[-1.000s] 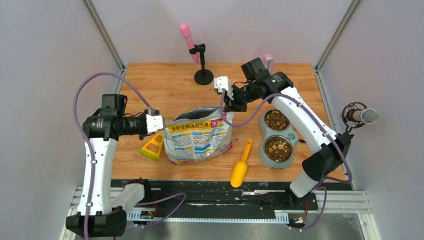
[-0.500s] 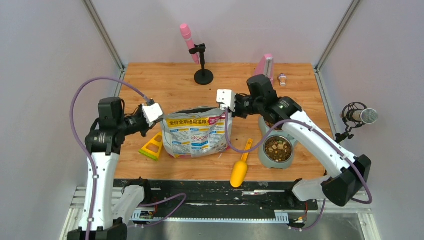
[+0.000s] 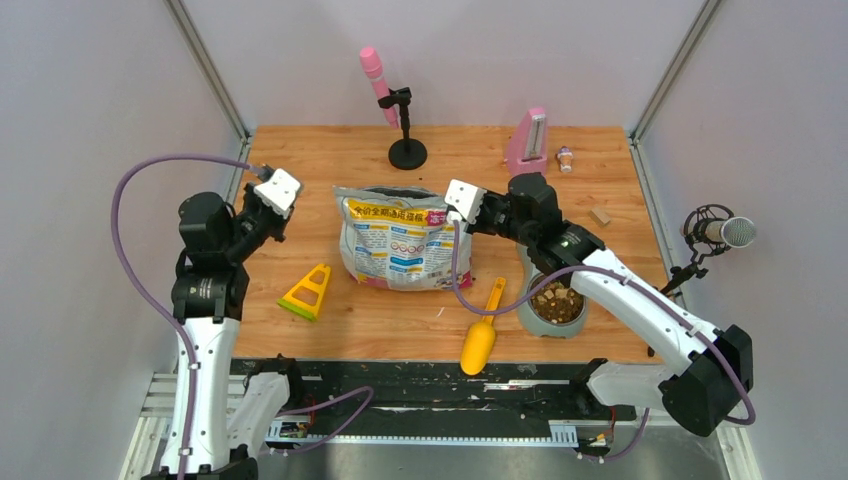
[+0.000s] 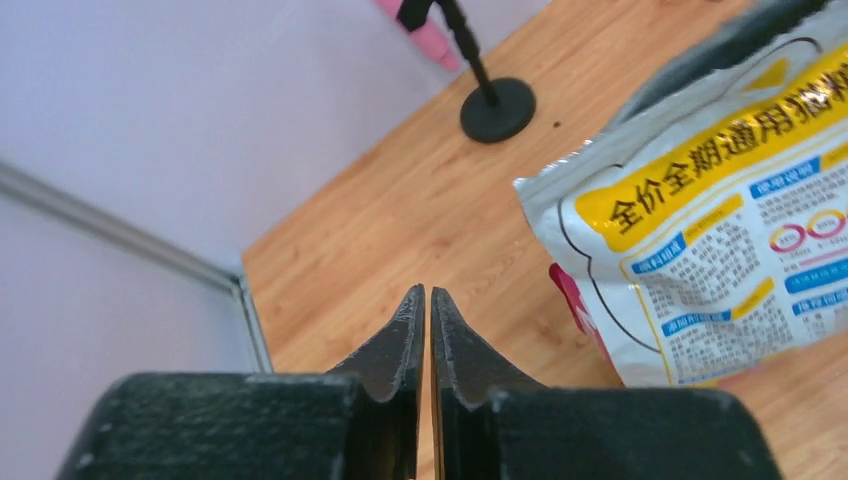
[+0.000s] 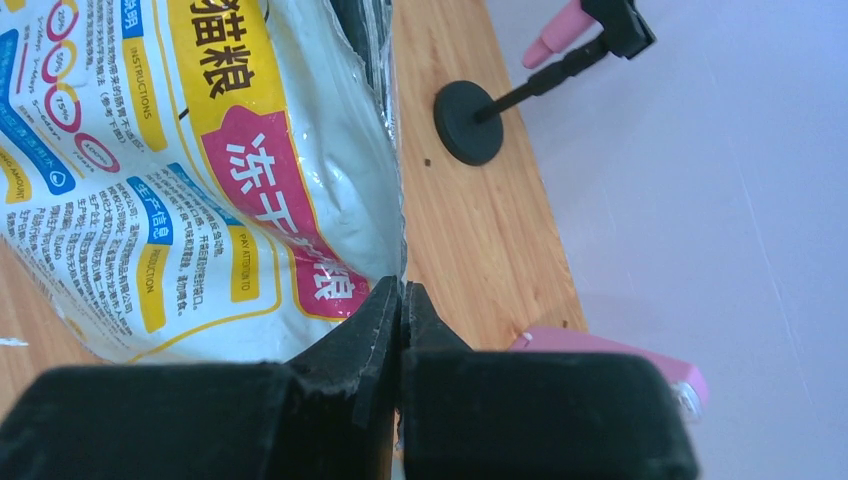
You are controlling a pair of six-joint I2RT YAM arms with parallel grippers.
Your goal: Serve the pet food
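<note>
**Kibble's in the bowl, bag's pinched at one corner**

From overhead, the pet food (image 3: 556,298) is seen heaped in the near bowl of a grey feeder (image 3: 546,328) at the lower right of the frame. The feeder's far end is covered by the right arm, so what's in there can't be told. None of that is caught by either wrist camera.

The printed food bag (image 3: 404,240) is sat mid-frame with a dark opening along its far edge. Its contents aren't shown in any view.

The grip question is only settled up close. The right gripper (image 5: 401,288) is shown clamped on the bag's silvery side seam, right at the pink-printed corner. The left gripper (image 4: 428,292) is shown with fingers pressed together on nothing, over bare wood and well apart from the bag's left edge.

A yellow scoop (image 3: 481,332) is laid just left of the feeder, and a yellow wedge (image 3: 308,292) is found lower left of the bag. The black mic stand (image 3: 406,153) at top centre is picked up by all three cameras. The pink metronome (image 3: 527,142) is only picked up overhead and by the right wrist.
</note>
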